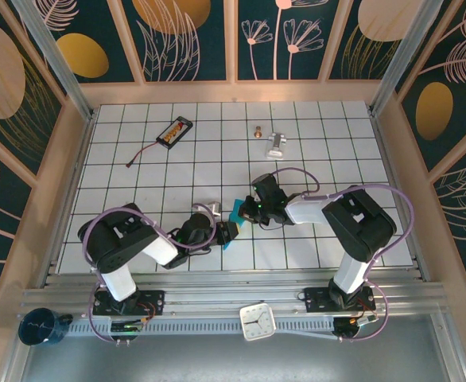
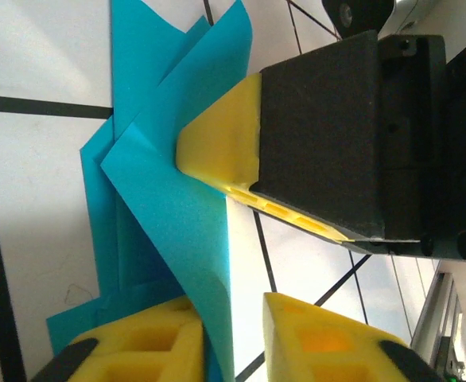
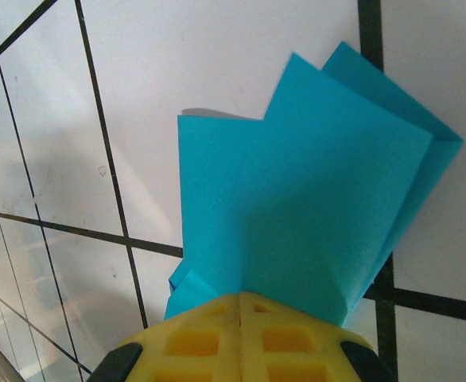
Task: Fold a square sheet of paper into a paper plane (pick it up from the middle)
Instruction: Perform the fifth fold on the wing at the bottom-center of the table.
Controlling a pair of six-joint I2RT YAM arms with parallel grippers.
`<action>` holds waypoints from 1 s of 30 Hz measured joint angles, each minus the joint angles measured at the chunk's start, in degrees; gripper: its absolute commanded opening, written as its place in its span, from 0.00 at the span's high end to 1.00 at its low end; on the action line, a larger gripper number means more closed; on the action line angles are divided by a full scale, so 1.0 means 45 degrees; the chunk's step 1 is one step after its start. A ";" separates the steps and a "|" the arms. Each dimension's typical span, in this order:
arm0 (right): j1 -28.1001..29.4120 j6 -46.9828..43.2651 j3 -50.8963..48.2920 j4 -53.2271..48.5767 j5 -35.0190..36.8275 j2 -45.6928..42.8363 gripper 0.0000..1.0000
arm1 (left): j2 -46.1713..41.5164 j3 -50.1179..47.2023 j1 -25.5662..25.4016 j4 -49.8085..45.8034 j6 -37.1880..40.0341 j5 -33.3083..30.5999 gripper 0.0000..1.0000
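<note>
Paper, folded into several layers, lies over the near middle of the worktop. The right end effector is clamped tight on one end, probably to steady it. The left end effector stands slightly parted around a flap, likely for a fresh grip.

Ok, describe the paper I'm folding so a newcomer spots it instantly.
On the white gridded table, look near the middle of the front edge. The folded teal-blue paper is pinched in the right gripper. It is the only coloured sheet; the black battery pack and silver metal piece lie far back.
</note>
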 measured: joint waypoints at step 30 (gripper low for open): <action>0.0000 0.0000 -0.0005 0.0092 -0.0029 0.0044 0.94 | -0.3701 0.0335 0.0000 -0.6416 0.2040 0.0423 0.63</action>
